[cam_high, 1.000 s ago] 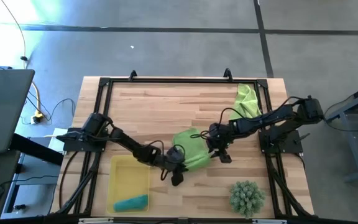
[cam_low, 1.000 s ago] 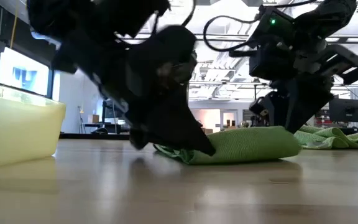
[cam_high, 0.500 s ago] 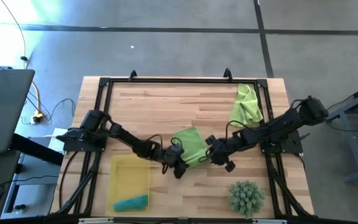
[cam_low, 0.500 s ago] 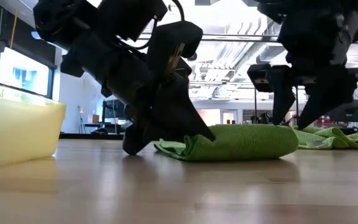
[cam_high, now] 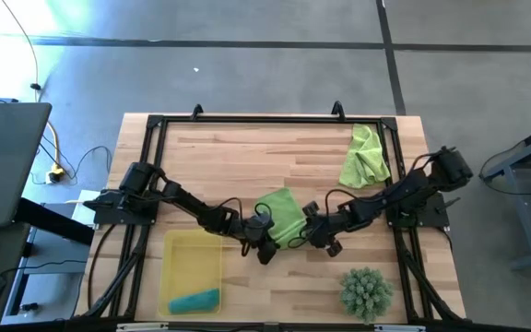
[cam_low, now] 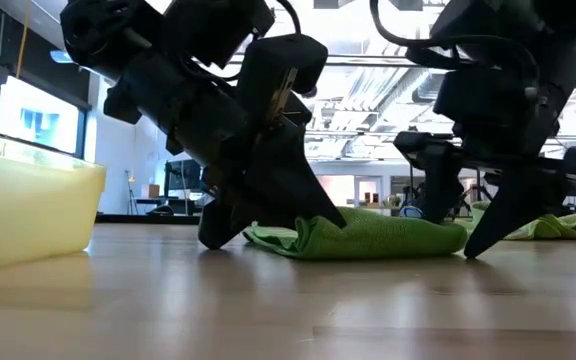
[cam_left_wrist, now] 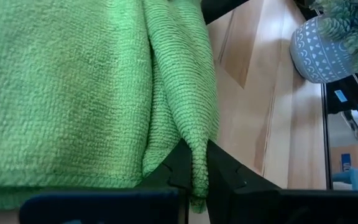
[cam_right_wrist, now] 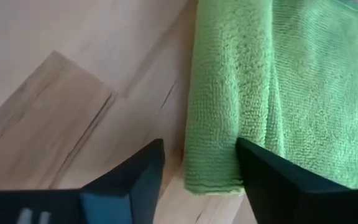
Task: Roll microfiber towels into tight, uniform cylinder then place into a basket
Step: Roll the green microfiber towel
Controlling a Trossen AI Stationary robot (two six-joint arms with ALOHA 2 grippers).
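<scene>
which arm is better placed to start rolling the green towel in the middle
Left, probably. The left hand is already shut on an edge of the green towel, so it could begin turning it over. The right hand is open, its fingers straddling the opposite corner, gripping nothing yet.

Grey concrete floor (cam_high: 247, 74) w/ seam lines; laptop (cam_high: 3, 161) at left; ceiling lights (cam_low: 368, 20) bright.

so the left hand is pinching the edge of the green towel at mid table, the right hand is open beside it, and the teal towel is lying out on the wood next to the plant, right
Not quite: the teal towel lies inside the yellow basket, not on the wood by the plant; the high view shows it. The rest holds: the left hand pinches the green towel and the right hand is open beside it.
</scene>
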